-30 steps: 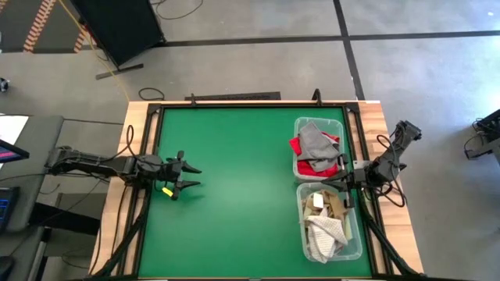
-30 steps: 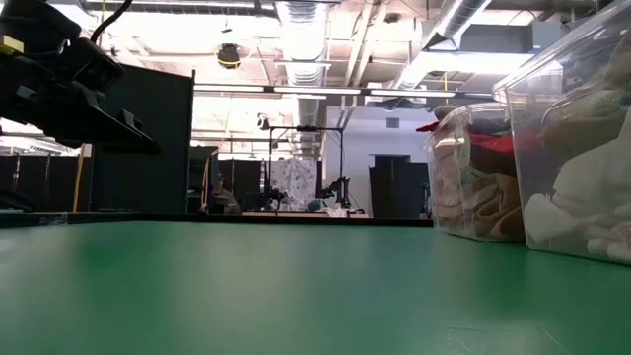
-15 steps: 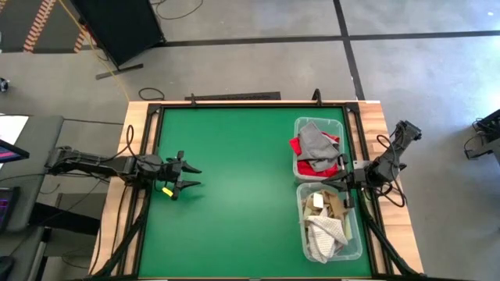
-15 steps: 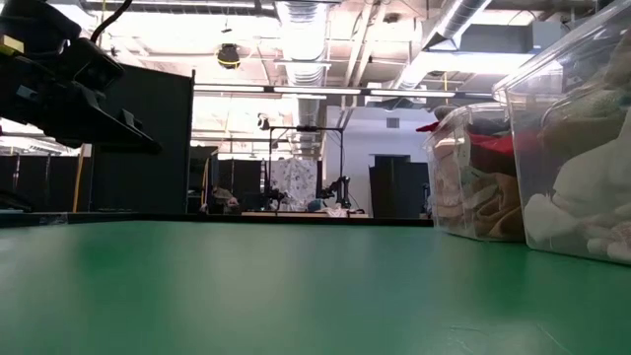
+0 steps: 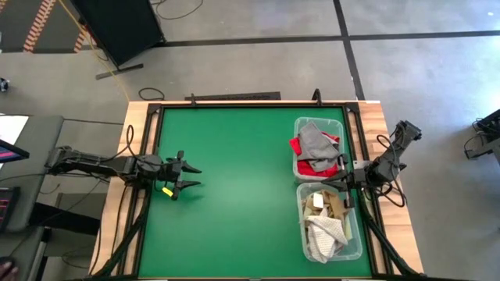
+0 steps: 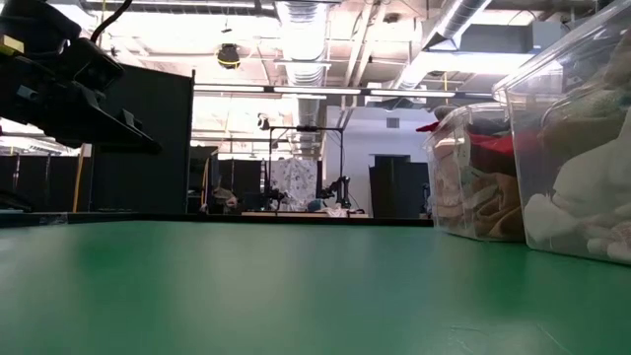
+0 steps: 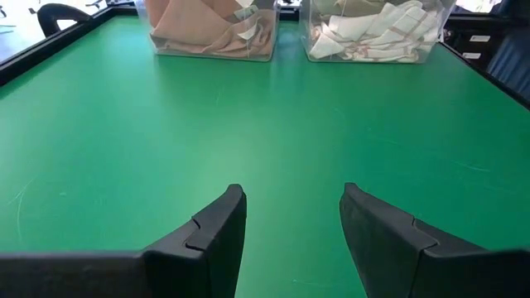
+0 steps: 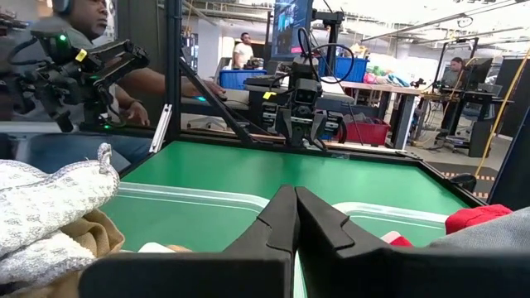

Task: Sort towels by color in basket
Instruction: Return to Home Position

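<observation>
Left pincer (image 5: 197,177), right pincer (image 5: 341,181): unchanged

Cut off by the low view's right edge: the near bin (image 6: 552,108), with towels (image 6: 577,212) blurred behind its plastic. Cropped at that view's upper left: the left arm (image 6: 59,79). Seen from above, mostly buried under a grey towel (image 5: 316,143): a red towel (image 5: 295,145). Deeper layers there hidden.

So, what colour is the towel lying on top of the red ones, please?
The towel is grey; the high view shows it best.
</observation>
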